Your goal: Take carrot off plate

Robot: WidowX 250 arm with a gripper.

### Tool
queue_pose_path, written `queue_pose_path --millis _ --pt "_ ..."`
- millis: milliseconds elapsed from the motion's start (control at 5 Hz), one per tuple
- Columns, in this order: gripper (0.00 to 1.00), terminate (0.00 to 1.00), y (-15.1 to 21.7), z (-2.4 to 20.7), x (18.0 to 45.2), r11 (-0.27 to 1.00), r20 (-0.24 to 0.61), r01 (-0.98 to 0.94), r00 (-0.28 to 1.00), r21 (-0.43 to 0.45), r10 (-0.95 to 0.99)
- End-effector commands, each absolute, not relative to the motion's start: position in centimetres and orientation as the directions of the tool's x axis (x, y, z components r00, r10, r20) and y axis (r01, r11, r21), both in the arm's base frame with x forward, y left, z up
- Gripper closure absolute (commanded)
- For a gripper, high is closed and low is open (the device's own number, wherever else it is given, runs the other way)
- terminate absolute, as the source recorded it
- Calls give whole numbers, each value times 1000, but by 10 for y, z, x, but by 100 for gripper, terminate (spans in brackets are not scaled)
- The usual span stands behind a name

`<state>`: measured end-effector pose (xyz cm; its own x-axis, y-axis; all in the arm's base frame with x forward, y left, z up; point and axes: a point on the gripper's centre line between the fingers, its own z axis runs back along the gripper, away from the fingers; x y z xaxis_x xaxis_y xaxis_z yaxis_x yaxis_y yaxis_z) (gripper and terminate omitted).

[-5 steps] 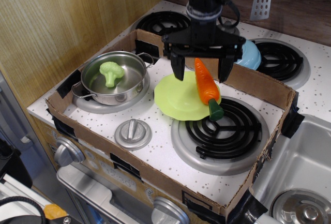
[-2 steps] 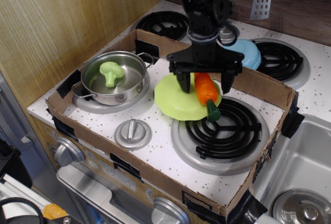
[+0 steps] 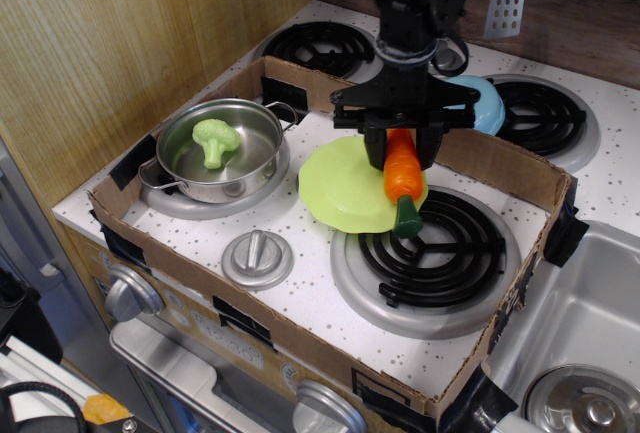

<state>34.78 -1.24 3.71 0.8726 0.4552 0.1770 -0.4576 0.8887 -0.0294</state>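
The orange carrot (image 3: 404, 181) lies across the right side of the lime-green plate (image 3: 340, 188), with its dark green stub (image 3: 408, 219) hanging over the plate's rim toward the front right burner. My black gripper (image 3: 400, 156) points straight down over the carrot's thin far end. Its fingers (image 3: 377, 149) are closed in against both sides of the carrot. The carrot's far tip is hidden between the fingers. Whether the carrot still rests on the plate I cannot tell.
A steel pot (image 3: 180, 171) holding a small green broccoli (image 3: 213, 140) stands at the left. A stove knob (image 3: 257, 258) lies in front. A light blue bowl (image 3: 484, 103) sits behind the gripper. A low cardboard wall (image 3: 500, 168) rings the stove; a black coil burner (image 3: 435, 248) and a sink (image 3: 585, 333) lie right.
My gripper has come down over the carrot and its fingers have closed from wide open to pinching the carrot's far end. The carrot has barely shifted.
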Motion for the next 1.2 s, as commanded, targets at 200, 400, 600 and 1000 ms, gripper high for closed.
queue_pose_path --millis 200,400,600,1000 --pt "100 0 -18 95 342 814 148 -578 802 -48 578" --pt "100 0 -10 104 326 644 3 -764 644 -29 765" --pt "100 0 -9 105 301 433 -44 -901 434 -28 900" --pt "100 0 -17 94 256 175 43 -985 175 8 984"
